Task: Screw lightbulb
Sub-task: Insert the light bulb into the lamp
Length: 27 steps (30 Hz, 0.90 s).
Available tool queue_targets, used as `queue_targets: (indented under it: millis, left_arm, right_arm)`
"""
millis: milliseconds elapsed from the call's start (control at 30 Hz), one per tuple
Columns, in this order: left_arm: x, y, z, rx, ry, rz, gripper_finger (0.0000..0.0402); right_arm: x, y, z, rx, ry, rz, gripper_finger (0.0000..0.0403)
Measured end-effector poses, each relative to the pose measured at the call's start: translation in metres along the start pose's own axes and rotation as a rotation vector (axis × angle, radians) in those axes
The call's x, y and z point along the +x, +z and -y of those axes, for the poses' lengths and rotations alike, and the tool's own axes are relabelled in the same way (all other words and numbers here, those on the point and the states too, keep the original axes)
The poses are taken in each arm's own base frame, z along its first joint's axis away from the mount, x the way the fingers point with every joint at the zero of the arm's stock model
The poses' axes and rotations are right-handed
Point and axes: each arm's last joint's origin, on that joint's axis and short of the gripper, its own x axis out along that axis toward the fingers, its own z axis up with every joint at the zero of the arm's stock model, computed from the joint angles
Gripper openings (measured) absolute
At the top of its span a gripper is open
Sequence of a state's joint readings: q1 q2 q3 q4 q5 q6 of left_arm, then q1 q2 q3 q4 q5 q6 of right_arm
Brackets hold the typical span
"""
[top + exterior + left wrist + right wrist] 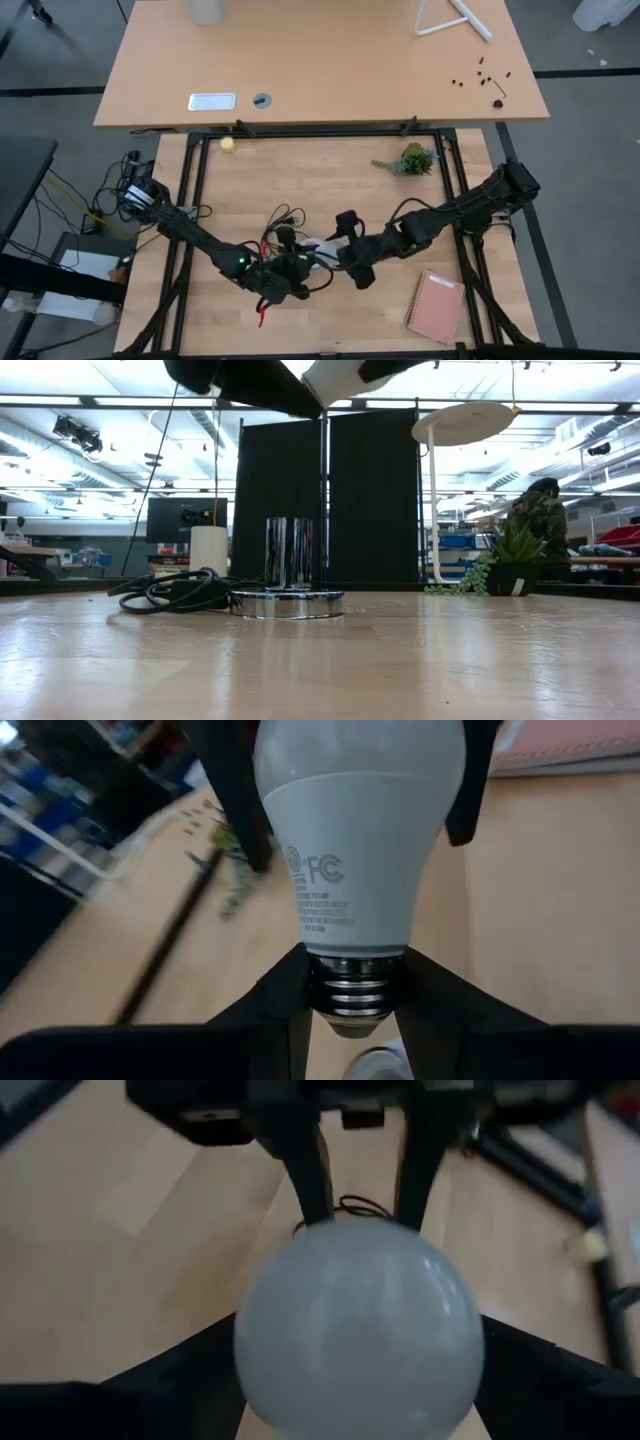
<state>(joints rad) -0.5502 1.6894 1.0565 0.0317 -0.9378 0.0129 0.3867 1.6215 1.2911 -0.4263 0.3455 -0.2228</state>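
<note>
The lightbulb (362,850) is held up in the air between the two arms, well above the chrome socket base (287,600) sitting on the table, so nothing's screwed in yet. Its threaded metal end is pinched by the left gripper (350,1005), fingers pressed tight on both sides of the thread. The frosted round end is flanked by the right gripper (360,1370), fingers spread wide around the globe; actual contact can't be made out. Seen from above, both grippers are met just beside the socket base, a tangle of black cord (175,590) is next to it, and a small potted plant (413,159) is parked farther off
</note>
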Motion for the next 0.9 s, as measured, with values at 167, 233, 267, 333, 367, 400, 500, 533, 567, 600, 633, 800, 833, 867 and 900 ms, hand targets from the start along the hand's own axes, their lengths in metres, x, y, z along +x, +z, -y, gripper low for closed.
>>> queue_targets:
  millis: [167, 233, 267, 333, 367, 400, 500, 533, 567, 600, 633, 800, 833, 867, 900]
  left_arm:
    - [0.004, 0.0, -0.001, -0.057, -0.064, -0.006, 0.0122]
    - [0.005, 0.0, -0.001, -0.079, -0.102, -0.009, 0.0122]
    - [0.006, 0.0, -0.001, -0.091, -0.119, -0.011, 0.0122]
    - [0.007, 0.0, -0.002, -0.124, -0.145, -0.018, 0.0122]
    - [0.008, 0.0, -0.002, -0.138, -0.153, -0.02, 0.0122]
    - [0.008, 0.0, -0.002, -0.147, -0.156, -0.02, 0.0122]
    - [0.007, 0.0, -0.002, -0.178, -0.158, -0.023, 0.0122]
    - [0.007, 0.0, -0.002, -0.187, -0.159, -0.024, 0.0122]
    - [0.007, 0.0, -0.002, -0.191, -0.163, -0.024, 0.0122]
    - [0.007, 0.0, -0.002, -0.192, -0.165, -0.024, 0.0122]
    - [0.008, 0.0, -0.002, -0.194, -0.164, -0.024, 0.0122]
    - [0.009, 0.0, -0.003, -0.199, -0.16, -0.026, 0.0122]
    - [0.01, 0.0, -0.003, -0.202, -0.159, -0.027, 0.0122]
    - [0.01, 0.0, -0.004, -0.208, -0.159, -0.027, 0.0122]
    - [0.01, 0.0, -0.004, -0.215, -0.158, -0.028, 0.0122]
  right_arm:
    - [0.0, 0.002, -0.011, -0.179, 0.003, 0.002, 0.0323]
    - [0.0, 0.002, -0.011, -0.226, 0.002, 0.002, 0.0322]
    - [0.0, 0.002, -0.011, -0.244, 0.002, 0.003, 0.0321]
    - [0.001, 0.002, -0.012, -0.275, 0.008, 0.003, 0.0319]
    - [0.001, 0.001, -0.011, -0.283, 0.015, 0.004, 0.0318]
    - [0.001, 0.001, -0.011, -0.285, 0.023, 0.007, 0.0318]
    - [0.002, 0.001, -0.009, -0.262, 0.045, 0.014, 0.0316]
    - [0.002, 0.001, -0.009, -0.253, 0.045, 0.013, 0.0316]
    - [0.002, 0.001, -0.008, -0.237, 0.047, 0.014, 0.0316]
    - [0.003, 0.001, -0.008, -0.224, 0.05, 0.014, 0.0317]
    - [0.003, 0.001, -0.007, -0.209, 0.049, 0.012, 0.0318]
    - [0.005, 0.0, -0.003, -0.189, 0.06, 0.015, 0.0327]
    - [0.005, 0.0, -0.002, -0.182, 0.067, 0.021, 0.033]
    - [0.005, 0.001, -0.001, -0.169, 0.071, 0.03, 0.0332]
    - [0.006, 0.001, 0.0, -0.159, 0.075, 0.038, 0.0335]
